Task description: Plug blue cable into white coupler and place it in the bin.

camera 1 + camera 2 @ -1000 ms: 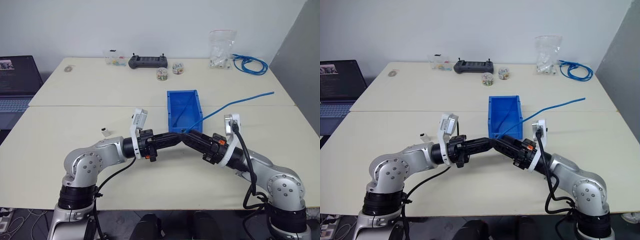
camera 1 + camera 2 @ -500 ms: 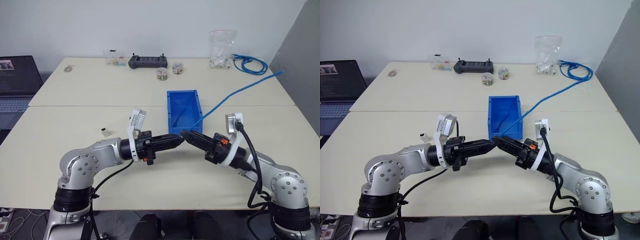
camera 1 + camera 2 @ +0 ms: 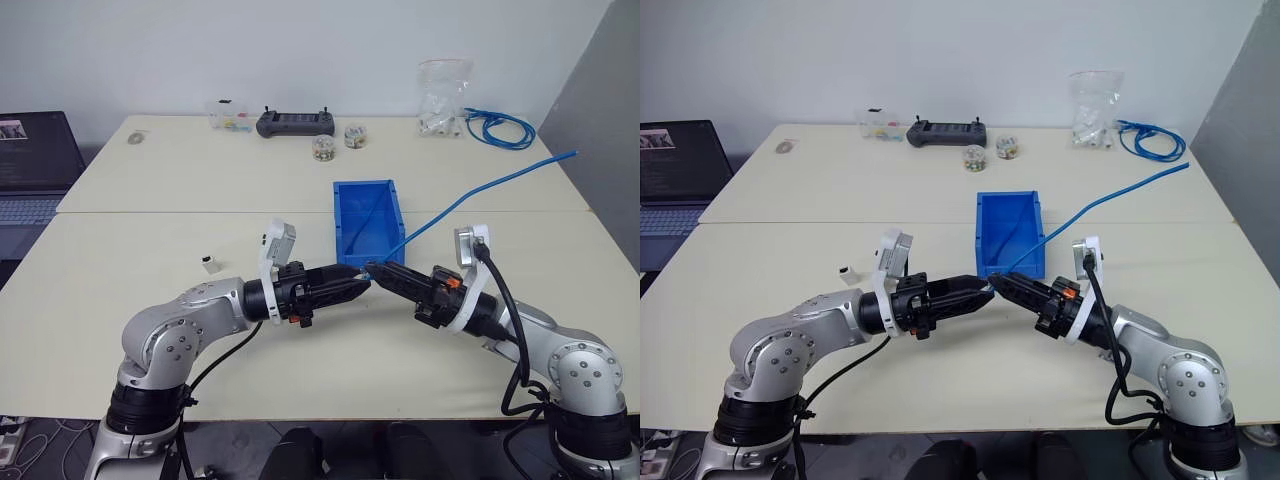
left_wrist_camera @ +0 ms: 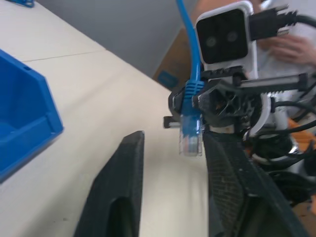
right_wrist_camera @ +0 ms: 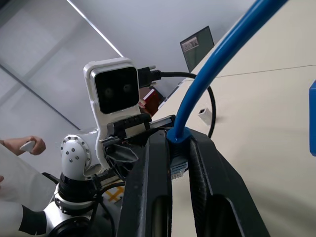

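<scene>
R gripper point(image 3: 372, 269) clamped on blue cable point(image 3: 470, 196) just behind clear plug end point(image 4: 190, 141); boot light blue, strand rose from fingers, ran up and right over table edge. L gripper point(image 3: 362, 279) fingers apart, tips facing R gripper's, plug hung between L fingers point(image 4: 116, 197), not pinched. Both met just in front of bin point(image 3: 369, 222), bright blue, open-top, mid-table. White coupler point(image 3: 210, 265), tiny block, lay on table point(image 3: 120, 290) well left, apart from both.

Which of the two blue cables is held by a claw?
The long loose blue cable, clamped near its plug by the right claw. The coiled blue cable lies untouched at the table's far right corner.
</scene>
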`<act>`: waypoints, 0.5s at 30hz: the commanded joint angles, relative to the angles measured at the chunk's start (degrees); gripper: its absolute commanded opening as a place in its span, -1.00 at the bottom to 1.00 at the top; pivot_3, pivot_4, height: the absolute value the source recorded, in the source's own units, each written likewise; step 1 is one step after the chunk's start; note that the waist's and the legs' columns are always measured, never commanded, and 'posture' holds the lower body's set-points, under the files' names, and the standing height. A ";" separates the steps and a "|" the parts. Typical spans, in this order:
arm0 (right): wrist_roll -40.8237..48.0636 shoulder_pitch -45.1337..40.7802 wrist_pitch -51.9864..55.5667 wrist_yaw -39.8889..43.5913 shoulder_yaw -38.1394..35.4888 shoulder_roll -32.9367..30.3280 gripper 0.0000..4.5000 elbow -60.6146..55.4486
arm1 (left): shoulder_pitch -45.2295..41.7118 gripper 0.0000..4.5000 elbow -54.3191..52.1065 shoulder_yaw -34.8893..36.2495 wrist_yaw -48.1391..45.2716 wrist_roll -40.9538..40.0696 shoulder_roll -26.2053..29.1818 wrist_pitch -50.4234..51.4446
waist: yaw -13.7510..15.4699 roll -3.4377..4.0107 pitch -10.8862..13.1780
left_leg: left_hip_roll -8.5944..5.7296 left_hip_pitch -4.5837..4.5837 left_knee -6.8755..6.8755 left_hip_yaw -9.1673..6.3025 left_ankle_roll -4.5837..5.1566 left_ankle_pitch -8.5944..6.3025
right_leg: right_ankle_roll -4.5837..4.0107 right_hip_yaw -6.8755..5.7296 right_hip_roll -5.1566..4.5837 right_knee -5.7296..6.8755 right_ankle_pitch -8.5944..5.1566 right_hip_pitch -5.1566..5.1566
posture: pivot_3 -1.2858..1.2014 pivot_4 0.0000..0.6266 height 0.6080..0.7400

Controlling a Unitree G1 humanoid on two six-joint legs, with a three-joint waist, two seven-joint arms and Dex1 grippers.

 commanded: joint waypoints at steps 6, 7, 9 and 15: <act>-3.72 -1.18 -2.16 2.72 1.17 -0.72 -0.92 -0.47 | 5.52 0.74 -6.47 -0.13 0.60 8.21 4.45 -7.20 | 0.02 0.02 0.01 | 0.00 -0.06 -0.02 0.02 0.01 -0.01 | 0.00 0.02 0.00 -0.01 0.00 -0.08 | 0.03 -0.52 1.00; -4.64 -1.30 -2.49 3.01 1.12 -0.85 -0.92 -0.04 | 6.81 0.81 -7.40 0.27 1.53 9.81 4.66 -8.52 | -0.01 0.02 0.01 | 0.00 -0.06 -0.02 0.03 0.01 -0.01 | 0.00 0.03 0.00 -0.01 0.00 -0.08 | 0.03 -0.52 1.00; -6.46 -1.38 -3.14 3.70 1.09 -1.32 -0.92 0.67 | 9.55 0.99 -9.15 1.34 3.85 12.27 4.57 -10.64 | 0.02 0.02 0.01 | 0.00 -0.07 -0.02 0.03 0.01 -0.01 | 0.00 0.04 0.00 -0.01 0.00 -0.11 | 0.03 -0.52 1.00; -10.13 -1.34 -4.80 5.49 0.77 -1.79 -0.92 2.83 | 26.01 1.00 -13.80 5.50 14.41 23.94 1.13 -20.48 | 0.07 0.03 0.02 | 0.03 -0.10 -0.05 0.12 0.01 -0.01 | 0.00 0.10 -0.02 -0.02 0.00 -0.19 | 0.03 -0.52 1.00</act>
